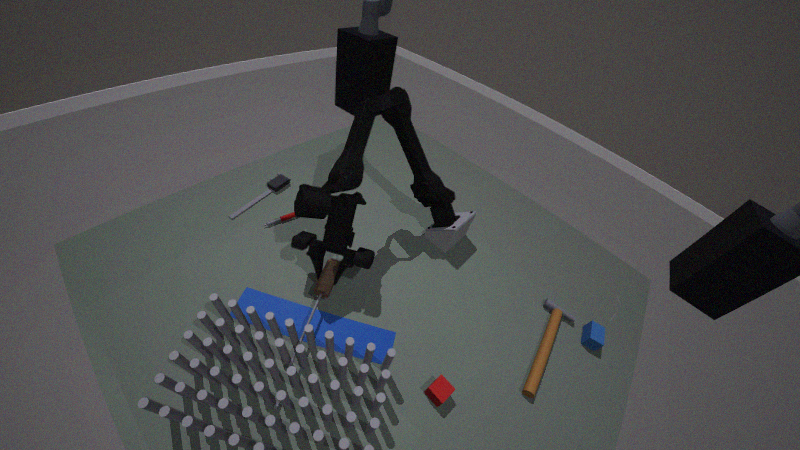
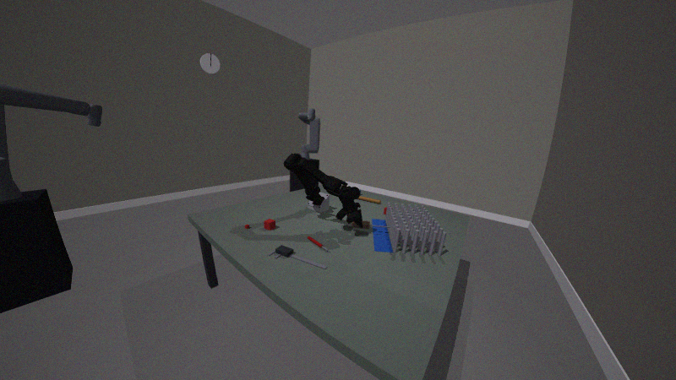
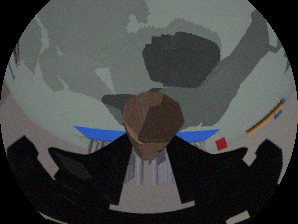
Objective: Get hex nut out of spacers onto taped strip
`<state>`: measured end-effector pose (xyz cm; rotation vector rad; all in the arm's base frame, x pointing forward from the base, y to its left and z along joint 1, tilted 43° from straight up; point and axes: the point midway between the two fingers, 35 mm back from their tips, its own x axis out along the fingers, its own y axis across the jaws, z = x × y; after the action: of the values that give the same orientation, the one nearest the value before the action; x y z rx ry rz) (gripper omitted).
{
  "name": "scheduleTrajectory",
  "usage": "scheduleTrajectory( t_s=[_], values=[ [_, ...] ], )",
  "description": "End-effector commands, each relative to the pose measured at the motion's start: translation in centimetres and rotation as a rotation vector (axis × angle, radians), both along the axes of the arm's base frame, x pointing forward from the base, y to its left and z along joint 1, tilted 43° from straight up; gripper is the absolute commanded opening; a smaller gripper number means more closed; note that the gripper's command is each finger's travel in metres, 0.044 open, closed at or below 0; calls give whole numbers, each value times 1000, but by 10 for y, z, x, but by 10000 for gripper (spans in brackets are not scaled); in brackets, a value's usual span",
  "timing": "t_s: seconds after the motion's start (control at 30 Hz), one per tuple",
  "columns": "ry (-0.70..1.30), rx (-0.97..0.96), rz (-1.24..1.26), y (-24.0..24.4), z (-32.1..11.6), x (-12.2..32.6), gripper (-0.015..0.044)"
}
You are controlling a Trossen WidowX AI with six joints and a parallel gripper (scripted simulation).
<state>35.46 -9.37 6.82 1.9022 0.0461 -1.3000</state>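
Note:
My gripper (image 1: pixel 328 273) (image 2: pixel 361 224) (image 3: pixel 149 134) is shut on the brown handle of a thin-shafted tool (image 1: pixel 324 286) (image 2: pixel 365 225) (image 3: pixel 152 117), low in front of the taped strip. The tool's metal shaft crosses above the blue taped strip (image 1: pixel 358 333) (image 2: pixel 382 244) (image 3: pixel 100 133) and enters the front rows of the standing metal spacers (image 1: pixel 269 363) (image 2: pixel 415 236) (image 3: pixel 153 172). The shaft's far end is hard to make out among them; I cannot tell whether it touches a spacer. The spacers in view look upright. I cannot make out the hex nut in any view.
A red cube (image 1: pixel 439 390) (image 3: pixel 221 144) lies right of the field, with a hammer (image 1: pixel 542 353) (image 2: pixel 369 199) and blue cube (image 1: pixel 593 335) beyond. A grey-headed tool (image 1: pixel 278 183) (image 2: pixel 284 251) and red-handled tool (image 1: pixel 287 216) (image 2: pixel 315 242) lie left of the arm. Another red cube (image 2: pixel 269 224) lies farther back.

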Motion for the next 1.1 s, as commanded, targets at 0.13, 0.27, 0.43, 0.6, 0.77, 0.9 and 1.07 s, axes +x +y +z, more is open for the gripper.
scheduleTrajectory(
  t_s=[0.13, 0.27, 0.43, 0.6, 0.77, 0.9, 1.07],
  values=[
    [-8, 2, -2, 2, -1, 7, 0],
    [-8, 3, -2, 3, -2, 10, 0],
    [-8, 3, -2, 4, -3, 13, 0],
    [-8, 3, -2, 5, -4, 15, 0],
    [-8, 3, -2, 6, -5, 18, 0],
    [-9, 3, -2, 7, -6, 21, 0],
    [-9, 3, -2, 8, -7, 24, 0]
  ],
)
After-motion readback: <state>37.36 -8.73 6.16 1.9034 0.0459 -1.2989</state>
